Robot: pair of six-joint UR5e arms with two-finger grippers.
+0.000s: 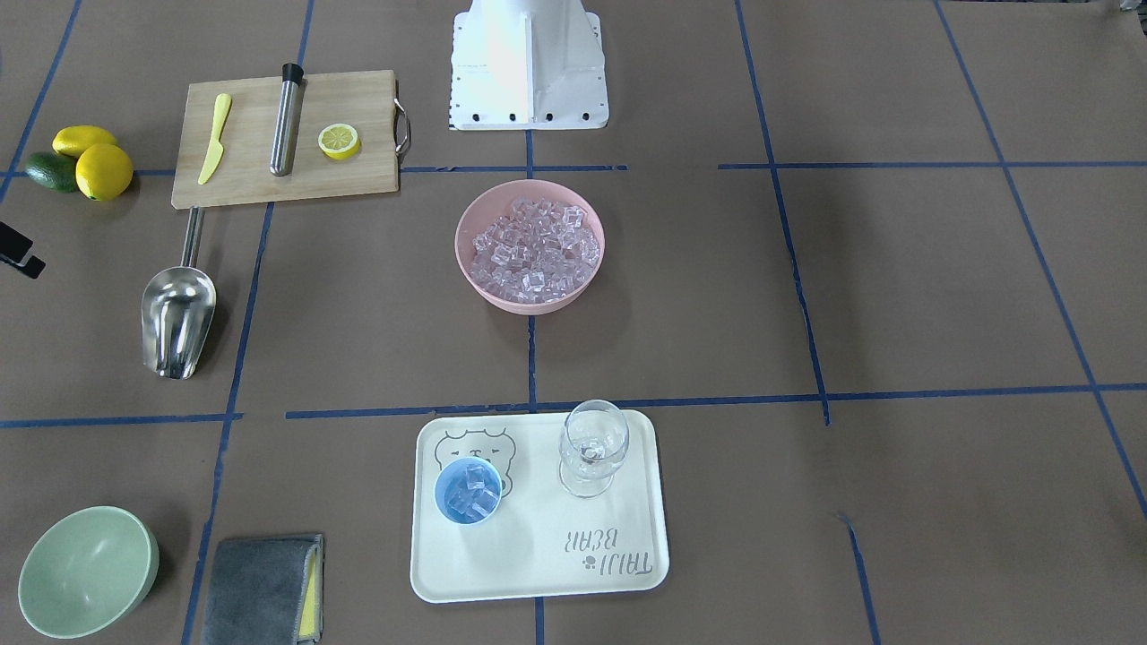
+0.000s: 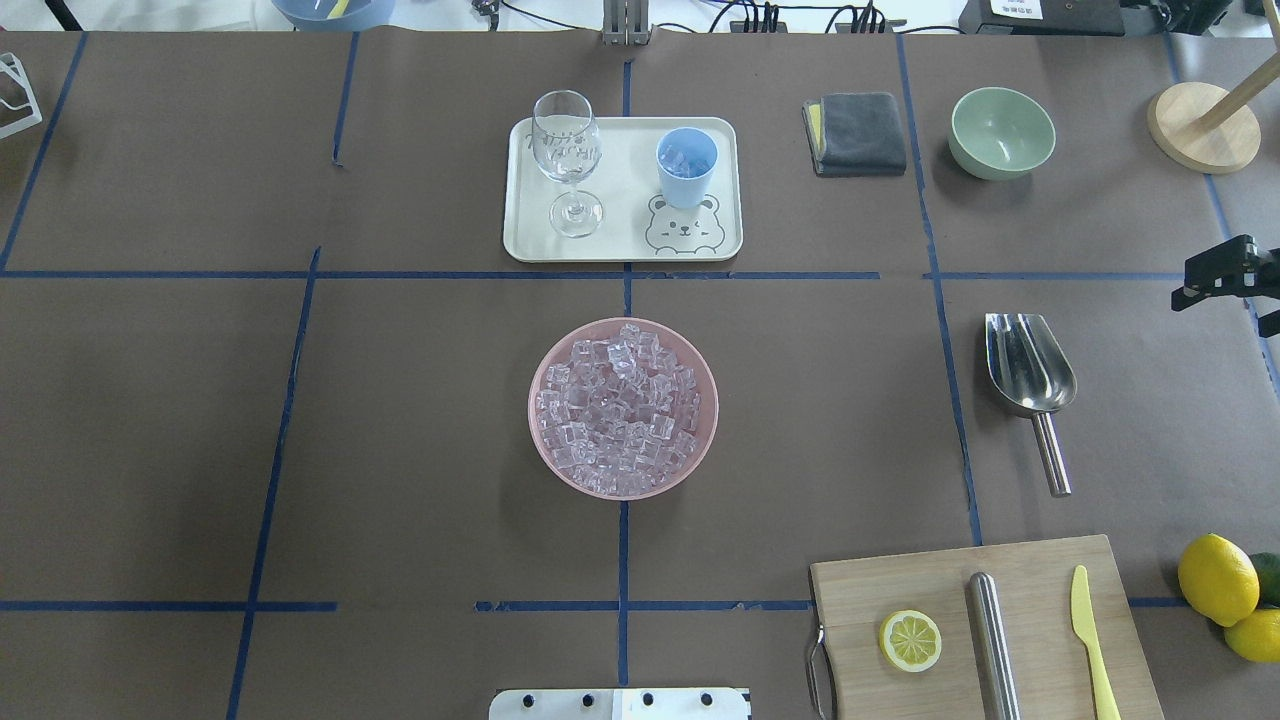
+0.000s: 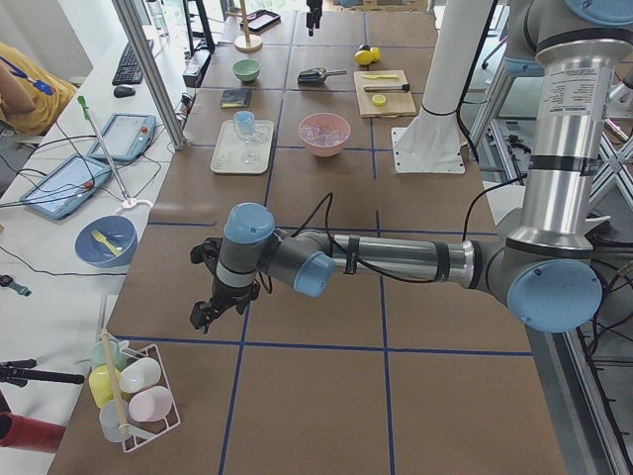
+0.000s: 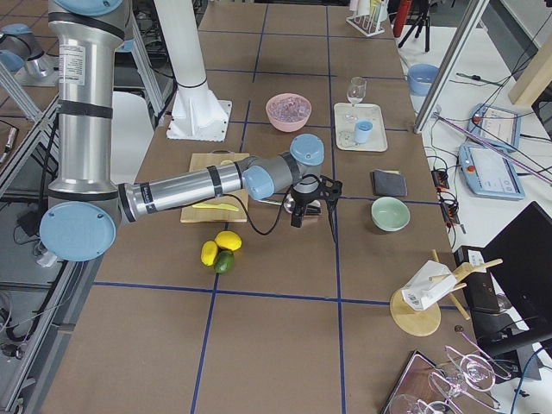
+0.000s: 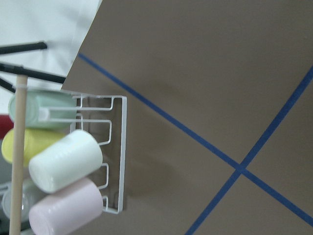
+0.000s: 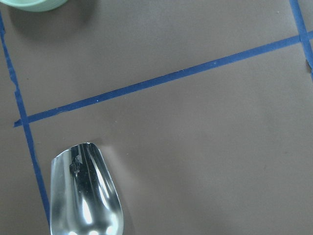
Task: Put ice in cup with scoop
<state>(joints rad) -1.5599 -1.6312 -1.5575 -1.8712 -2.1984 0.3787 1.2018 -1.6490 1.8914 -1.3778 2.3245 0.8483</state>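
Note:
The steel scoop (image 2: 1030, 375) lies empty on the table on my right side, handle toward me; its bowl also shows in the right wrist view (image 6: 85, 196). Many clear ice cubes (image 2: 622, 405) fill a pink bowl (image 2: 545, 440) at the table's centre. The light-blue cup (image 2: 687, 165) stands on a cream tray (image 2: 620, 245) at the far side with several cubes in it. My right gripper (image 2: 1225, 300) hangs open and empty, beyond and to the right of the scoop. My left gripper (image 3: 205, 315) is far off at the table's left end; it is open.
A clear wine glass (image 2: 567, 160) stands on the tray beside the cup. A cutting board (image 2: 985, 630) holds a lemon half, a steel cylinder and a yellow knife. Lemons (image 2: 1217, 578), a green bowl (image 2: 1002, 132), a grey cloth (image 2: 857, 132), and a wire cup rack (image 5: 112, 147) are around.

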